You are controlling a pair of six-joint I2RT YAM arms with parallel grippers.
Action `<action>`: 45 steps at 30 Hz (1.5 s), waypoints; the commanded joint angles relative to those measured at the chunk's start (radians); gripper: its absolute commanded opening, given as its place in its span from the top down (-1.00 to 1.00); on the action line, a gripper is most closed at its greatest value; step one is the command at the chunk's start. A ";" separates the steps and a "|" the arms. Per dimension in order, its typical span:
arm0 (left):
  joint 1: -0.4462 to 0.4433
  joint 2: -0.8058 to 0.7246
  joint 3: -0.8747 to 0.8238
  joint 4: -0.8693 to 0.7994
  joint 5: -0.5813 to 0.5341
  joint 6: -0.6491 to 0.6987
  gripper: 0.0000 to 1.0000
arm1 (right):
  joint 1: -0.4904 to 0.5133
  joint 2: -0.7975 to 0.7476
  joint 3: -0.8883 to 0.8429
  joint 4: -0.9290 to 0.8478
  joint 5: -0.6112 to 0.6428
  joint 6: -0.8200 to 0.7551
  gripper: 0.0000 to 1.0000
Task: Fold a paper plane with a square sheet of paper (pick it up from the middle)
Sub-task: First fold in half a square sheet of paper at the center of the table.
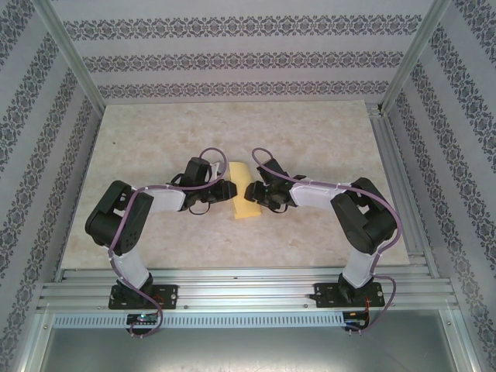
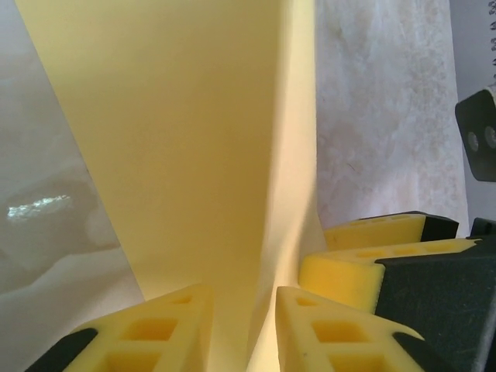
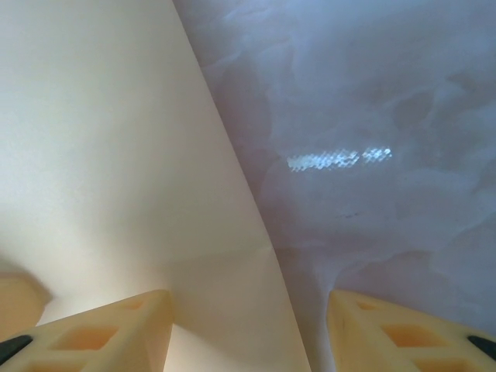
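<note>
The square sheet of paper (image 1: 246,204) is yellow and lies mid-table, folded into a narrow strip between the two grippers. In the left wrist view the sheet of paper (image 2: 178,139) rises in a creased ridge that runs between the yellow fingers of my left gripper (image 2: 244,293), whose jaws are still partly open and closing on it. My right gripper (image 3: 248,298) stands open, its left finger (image 3: 101,333) over the paper (image 3: 101,155) and its right finger over bare table, with the paper's edge between them. The right gripper's yellow fingers (image 2: 364,248) sit just beside the left ones.
The marble-look table (image 1: 155,147) stretches around the paper on all sides. Patterned walls and aluminium posts enclose it. A metal rail (image 1: 248,291) with both arm bases runs along the near edge.
</note>
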 commanded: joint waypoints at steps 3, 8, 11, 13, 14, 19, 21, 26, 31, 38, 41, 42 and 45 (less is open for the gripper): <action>-0.002 0.006 0.019 0.005 -0.031 0.021 0.62 | -0.014 -0.027 0.024 0.050 -0.059 -0.031 -0.12; -0.003 0.027 0.046 -0.040 -0.042 0.033 0.69 | -0.031 -0.069 0.049 -0.016 -0.023 -0.140 -0.13; -0.002 0.040 0.061 -0.053 -0.034 0.039 0.69 | -0.032 -0.053 0.090 -0.096 0.024 -0.231 -0.14; -0.002 0.046 0.067 -0.057 -0.032 0.040 0.69 | -0.033 -0.029 0.114 -0.129 0.030 -0.279 -0.16; -0.004 0.050 0.070 -0.059 -0.028 0.039 0.70 | -0.033 -0.015 0.129 -0.144 0.030 -0.301 -0.16; -0.012 0.070 0.092 -0.075 -0.010 0.041 0.71 | -0.037 0.046 0.199 -0.188 0.050 -0.349 -0.19; -0.016 0.075 0.098 -0.081 -0.012 0.039 0.71 | -0.036 0.073 0.230 -0.208 0.050 -0.364 -0.19; -0.017 0.083 0.105 -0.100 -0.025 0.040 0.71 | -0.038 0.117 0.270 -0.238 0.066 -0.386 -0.17; -0.019 0.095 0.109 -0.104 -0.025 0.032 0.71 | -0.040 0.144 0.288 -0.252 0.069 -0.398 -0.15; -0.017 0.089 0.109 -0.099 -0.037 0.005 0.62 | -0.038 0.177 0.308 -0.276 0.071 -0.411 -0.09; -0.018 0.072 0.098 -0.091 -0.056 -0.014 0.50 | -0.039 0.184 0.308 -0.286 0.087 -0.416 -0.06; -0.017 0.060 0.096 -0.098 -0.070 -0.019 0.47 | -0.039 0.186 0.309 -0.291 0.093 -0.419 -0.06; -0.014 0.025 0.091 -0.145 -0.147 -0.024 0.31 | -0.036 0.198 0.311 -0.298 0.110 -0.423 -0.05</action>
